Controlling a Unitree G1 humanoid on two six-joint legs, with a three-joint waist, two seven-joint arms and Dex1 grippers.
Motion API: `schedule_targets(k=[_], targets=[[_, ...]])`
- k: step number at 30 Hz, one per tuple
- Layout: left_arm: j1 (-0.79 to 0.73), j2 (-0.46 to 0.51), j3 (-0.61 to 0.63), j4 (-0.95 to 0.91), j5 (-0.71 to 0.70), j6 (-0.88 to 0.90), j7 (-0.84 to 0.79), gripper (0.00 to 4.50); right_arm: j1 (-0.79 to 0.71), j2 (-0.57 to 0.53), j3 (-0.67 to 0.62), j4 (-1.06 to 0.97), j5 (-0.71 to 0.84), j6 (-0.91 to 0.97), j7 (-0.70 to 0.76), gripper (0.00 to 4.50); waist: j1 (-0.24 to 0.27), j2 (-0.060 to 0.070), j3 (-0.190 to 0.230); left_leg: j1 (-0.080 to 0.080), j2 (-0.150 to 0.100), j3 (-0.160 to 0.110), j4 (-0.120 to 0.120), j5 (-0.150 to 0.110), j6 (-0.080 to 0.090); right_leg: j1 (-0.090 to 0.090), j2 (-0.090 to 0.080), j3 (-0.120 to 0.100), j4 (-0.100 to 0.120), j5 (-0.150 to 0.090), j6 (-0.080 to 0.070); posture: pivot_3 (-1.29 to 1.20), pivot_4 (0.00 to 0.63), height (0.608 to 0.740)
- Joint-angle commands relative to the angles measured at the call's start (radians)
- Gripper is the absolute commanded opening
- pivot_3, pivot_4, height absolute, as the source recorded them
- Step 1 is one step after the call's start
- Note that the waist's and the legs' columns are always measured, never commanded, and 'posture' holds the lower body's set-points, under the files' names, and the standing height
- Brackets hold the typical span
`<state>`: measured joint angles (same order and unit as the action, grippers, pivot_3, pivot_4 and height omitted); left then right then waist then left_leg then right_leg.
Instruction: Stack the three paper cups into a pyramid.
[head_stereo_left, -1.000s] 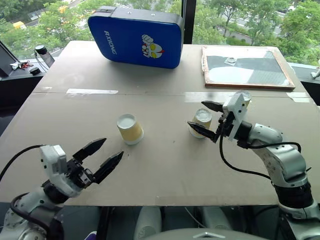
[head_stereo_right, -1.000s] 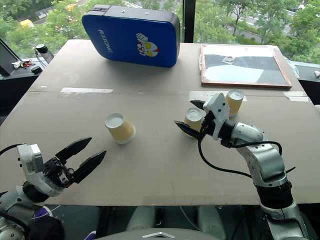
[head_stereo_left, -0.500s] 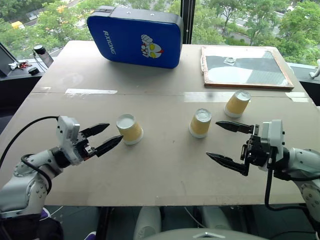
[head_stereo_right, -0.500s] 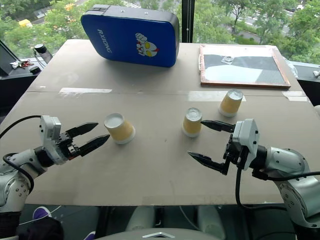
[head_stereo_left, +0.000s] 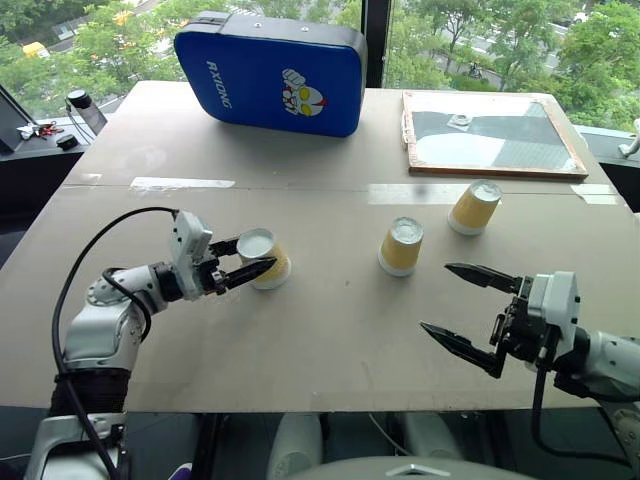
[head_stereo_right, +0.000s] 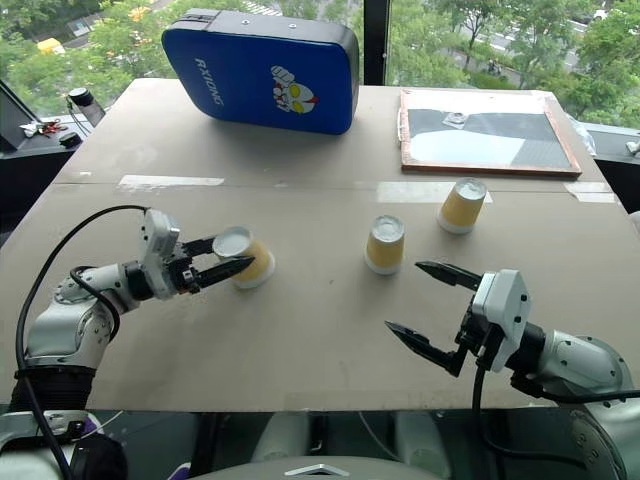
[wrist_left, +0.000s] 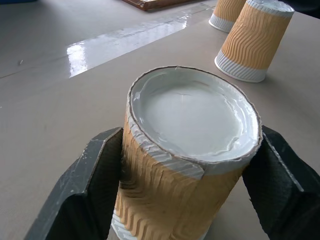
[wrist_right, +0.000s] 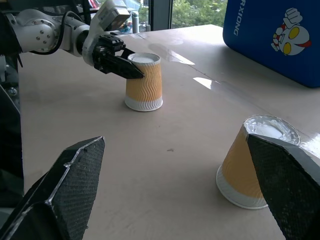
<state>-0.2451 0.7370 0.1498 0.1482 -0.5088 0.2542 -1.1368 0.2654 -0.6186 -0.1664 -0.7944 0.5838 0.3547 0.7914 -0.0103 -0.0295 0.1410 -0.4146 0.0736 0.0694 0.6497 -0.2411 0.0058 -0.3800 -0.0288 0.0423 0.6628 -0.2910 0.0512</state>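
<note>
1. All three paper cups stand upside down on the desk (head_stereo_left: 330, 330), white bases up and well apart from one another. Taking the middle cup (head_stereo_left: 401, 246) as the dial's centre, the left cup (head_stereo_left: 262, 258) lies near 9 o'clock and the far cup (head_stereo_left: 474, 207) near 2 o'clock, close to a wooden-framed board (head_stereo_left: 492, 134).
2. The left claw (head_stereo_left: 243, 261) is pinching the left cup, one black finger pressed on each ribbed side just under the white base.
3. The right claw (head_stereo_left: 470, 315) hangs spread wide and holds nothing, toward 5 o'clock of the middle cup.
4. No pyramid has been started yet; I judge the present step to be taking up the first cup.
5. These cups look very light and thin-walled. A hard squeeze would likely dent the ribbed wall, and the taper could let a cup slip.
6. The stiffer band beside the base seems the safest place to hold.
</note>
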Motion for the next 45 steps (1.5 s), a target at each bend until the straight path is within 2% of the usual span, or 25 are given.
schedule_targets(k=[1,8,18,28,37,45], targets=[[-0.042,-0.012,-0.007,0.008,0.006,-0.019,-0.030,2.77,0.019,0.001,-0.029,-0.050,-0.008,-0.035,-0.024,4.50,0.000,0.000,0.000,0.000,0.000,0.000,0.000,0.000,0.000,0.000,0.000,0.000,0.000,0.000,0.000,0.00,0.150,0.740],[-0.168,-0.075,-0.092,-0.045,0.015,0.056,-0.015,2.77,0.063,0.008,-0.035,-0.075,-0.031,-0.046,-0.072,4.50,0.012,0.000,0.000,-0.001,0.000,-0.001,0.001,0.000,0.000,0.001,0.000,-0.001,0.000,0.000,0.000,0.00,0.150,0.740],[-0.355,-0.240,-0.233,0.056,0.103,0.094,0.042,2.77,0.171,0.045,-0.076,-0.120,-0.086,-0.058,-0.166,4.50,0.025,0.000,0.000,-0.001,0.000,-0.002,0.002,0.000,0.000,0.001,0.002,0.000,0.000,0.000,0.000,0.00,0.150,0.740],[-0.392,-0.323,-0.281,0.145,0.182,0.022,0.045,2.77,0.316,0.090,-0.139,-0.119,-0.097,-0.128,-0.157,4.50,0.023,0.000,0.000,-0.001,0.000,-0.002,0.003,0.000,0.000,0.001,0.003,0.000,0.000,0.000,0.000,0.00,0.150,0.740],[-0.400,-0.376,-0.296,0.176,0.215,-0.015,0.044,2.77,0.325,0.093,-0.139,-0.116,-0.106,-0.143,-0.169,4.50,0.024,0.000,0.000,-0.001,0.000,-0.002,0.003,0.000,0.000,0.001,0.003,0.000,0.000,0.000,0.000,0.00,0.150,0.740],[-0.411,-0.383,-0.295,0.202,0.217,-0.030,0.026,2.77,0.326,0.091,-0.137,-0.125,-0.109,-0.137,-0.176,4.50,0.024,0.000,0.000,-0.001,0.000,-0.003,0.003,0.000,0.000,0.002,0.003,0.000,0.000,0.000,0.000,0.00,0.150,0.740]])
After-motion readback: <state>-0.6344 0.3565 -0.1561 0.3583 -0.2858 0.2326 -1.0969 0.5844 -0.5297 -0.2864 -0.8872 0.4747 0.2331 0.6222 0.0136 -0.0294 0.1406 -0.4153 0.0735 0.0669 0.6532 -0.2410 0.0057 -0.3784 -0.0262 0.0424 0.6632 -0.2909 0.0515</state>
